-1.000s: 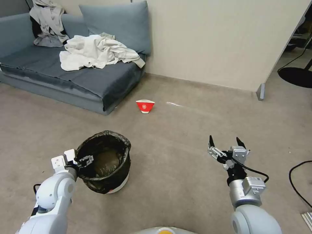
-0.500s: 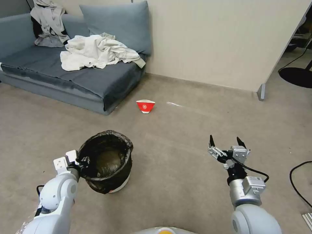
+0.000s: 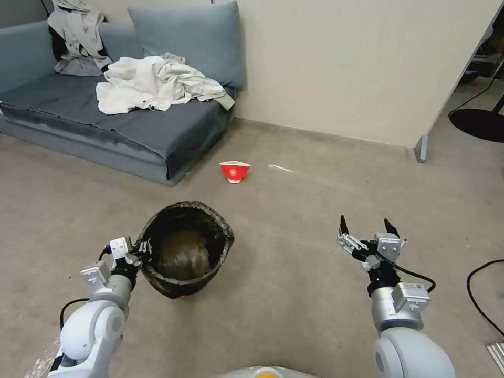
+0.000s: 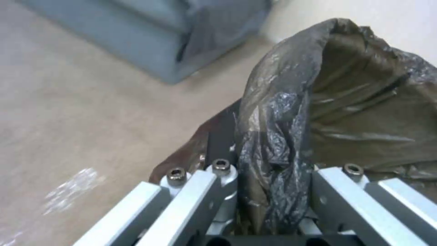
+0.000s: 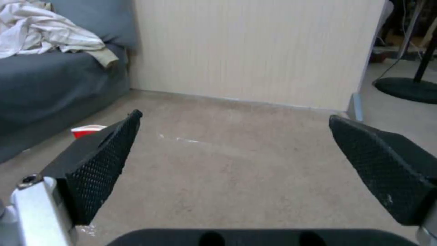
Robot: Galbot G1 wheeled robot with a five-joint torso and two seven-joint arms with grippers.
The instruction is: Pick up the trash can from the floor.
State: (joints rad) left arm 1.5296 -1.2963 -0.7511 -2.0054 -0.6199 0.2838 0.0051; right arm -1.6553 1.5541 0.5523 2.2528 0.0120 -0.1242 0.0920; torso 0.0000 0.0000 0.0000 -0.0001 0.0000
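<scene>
- Left gripper (image 3: 143, 251) is clamped on the near-left rim of the trash can (image 3: 186, 249), one finger inside, one outside the bag-covered edge.
- Left wrist view: the crinkled dark bag (image 4: 278, 136) is bunched and pinched between the two metal finger links; the trash can (image 4: 364, 102) opens out beyond them.
- Can looks round and small, with the dark brown-black liner folded over the rim and hiding nearly all of the body. Only a small red-and-white sliver of the base shows at the near bottom edge.
- Liner is wrinkled and glossy; inside reads a muddy brown.
- Can is tilted, mouth facing up and toward the robot, held at the left of the scene over the floor (image 3: 294, 294). Cannot tell whether its base touches the carpet.
- Right gripper (image 3: 368, 228) hangs at the near right, well apart from the can, fingers spread wide with nothing between them; right wrist view shows the black textured pads (image 5: 104, 160) apart over bare carpet.
- Red-and-white paper cup (image 3: 234, 171) sits on the floor farther out, beyond the can, near the corner of the blue-grey sofa (image 3: 105, 121).
</scene>
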